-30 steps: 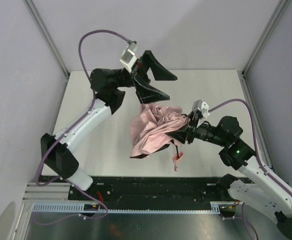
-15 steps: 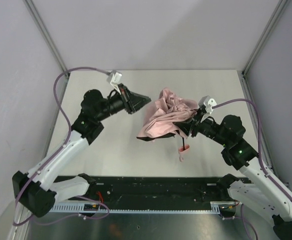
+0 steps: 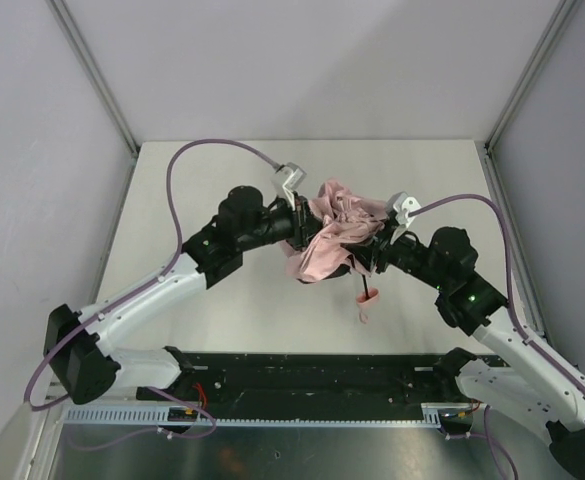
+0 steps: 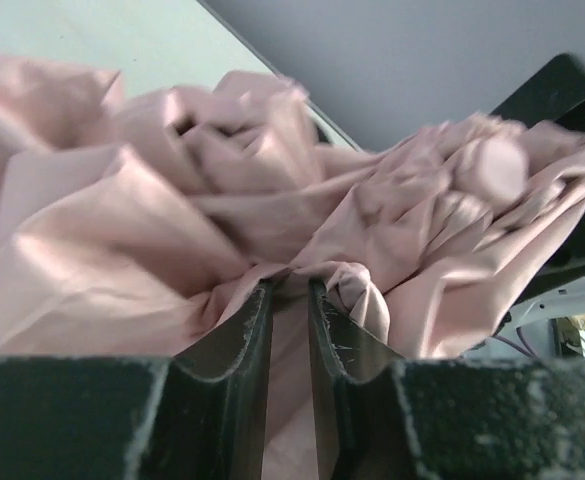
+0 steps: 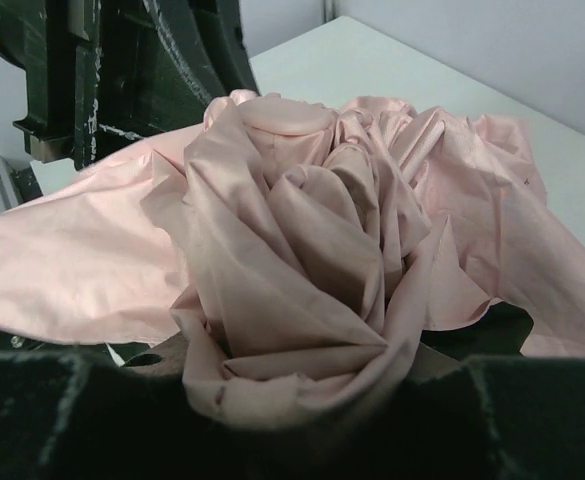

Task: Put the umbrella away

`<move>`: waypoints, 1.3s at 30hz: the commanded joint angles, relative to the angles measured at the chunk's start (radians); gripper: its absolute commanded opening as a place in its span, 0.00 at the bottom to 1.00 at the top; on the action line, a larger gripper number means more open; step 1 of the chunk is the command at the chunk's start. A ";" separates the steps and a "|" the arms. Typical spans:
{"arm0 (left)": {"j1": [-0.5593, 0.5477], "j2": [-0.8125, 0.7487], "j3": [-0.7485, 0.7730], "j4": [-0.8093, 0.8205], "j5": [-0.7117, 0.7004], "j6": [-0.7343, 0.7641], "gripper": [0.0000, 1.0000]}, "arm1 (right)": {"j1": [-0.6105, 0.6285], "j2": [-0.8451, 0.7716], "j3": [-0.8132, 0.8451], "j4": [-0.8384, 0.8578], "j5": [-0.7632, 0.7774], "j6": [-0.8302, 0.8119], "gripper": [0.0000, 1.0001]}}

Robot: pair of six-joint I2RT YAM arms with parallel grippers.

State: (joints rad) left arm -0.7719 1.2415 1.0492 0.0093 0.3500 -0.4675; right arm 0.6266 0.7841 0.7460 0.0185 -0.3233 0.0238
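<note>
The umbrella is a crumpled pale pink bundle held above the table's middle, between both arms. Its thin dark shaft and small pink handle with strap hang down toward the near edge. My left gripper is at the bundle's left side. In the left wrist view its fingers stand close together with a fold of pink fabric pinched between them. My right gripper holds the bundle from the right. In the right wrist view the gathered umbrella fills the space between the dark jaws, whose tips are hidden by cloth.
The white table is boxed in by grey walls and metal corner posts. A black base rail runs along the near edge. Purple cables arc over both arms.
My left gripper was open over the umbrella, swung away left while narrowing, then came back and now pinches the fabric. The bundle has shifted right and away from me and grown more compact.
</note>
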 commanded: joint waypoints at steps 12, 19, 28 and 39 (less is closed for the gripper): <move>-0.114 0.012 0.089 0.125 0.266 0.161 0.23 | 0.010 0.015 0.024 0.025 -0.249 0.099 0.21; -0.196 0.009 0.096 0.168 0.437 0.221 0.22 | 0.017 0.092 0.041 0.092 -0.393 0.129 0.39; -0.216 -0.011 0.111 0.122 0.369 0.264 0.26 | 0.030 0.108 0.050 0.188 -0.488 0.185 0.02; -0.069 -0.221 0.069 -0.067 -0.104 0.154 0.96 | 0.018 -0.056 0.042 -0.028 -0.147 0.156 0.00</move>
State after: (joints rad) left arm -0.8532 1.1522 1.1080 -0.0937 0.3859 -0.2314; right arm 0.6361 0.7753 0.7490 -0.0051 -0.6479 0.1814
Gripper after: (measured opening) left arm 0.885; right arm 0.390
